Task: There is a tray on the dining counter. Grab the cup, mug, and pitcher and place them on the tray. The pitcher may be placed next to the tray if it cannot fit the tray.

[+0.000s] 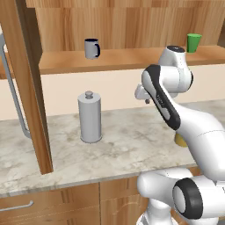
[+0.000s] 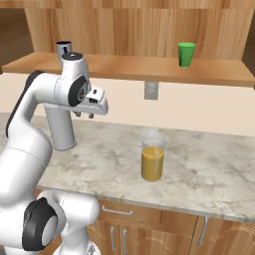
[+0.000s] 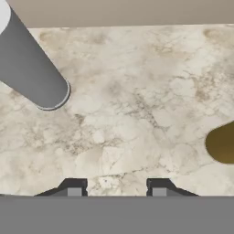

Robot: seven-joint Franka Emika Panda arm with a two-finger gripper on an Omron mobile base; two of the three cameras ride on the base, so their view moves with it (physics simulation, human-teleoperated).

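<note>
Gripper (image 3: 116, 186) parted, empty, above the marbled counter (image 2: 199, 164). Pitcher (image 2: 152, 155) on the counter right of the grey cylinder (image 1: 89, 116). Mug (image 1: 92, 48) far left, cup (image 2: 187, 54) far right on the wooden shelf (image 1: 118, 59).

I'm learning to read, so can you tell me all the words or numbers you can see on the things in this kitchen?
No words, numbers or signs can be read anywhere.
The green cup: plain, no print.
The grey mug: plain.
The pitcher: clear glass, no label.
The grey metal canister: no label.
The wall outlet: no writing to make out.
</note>
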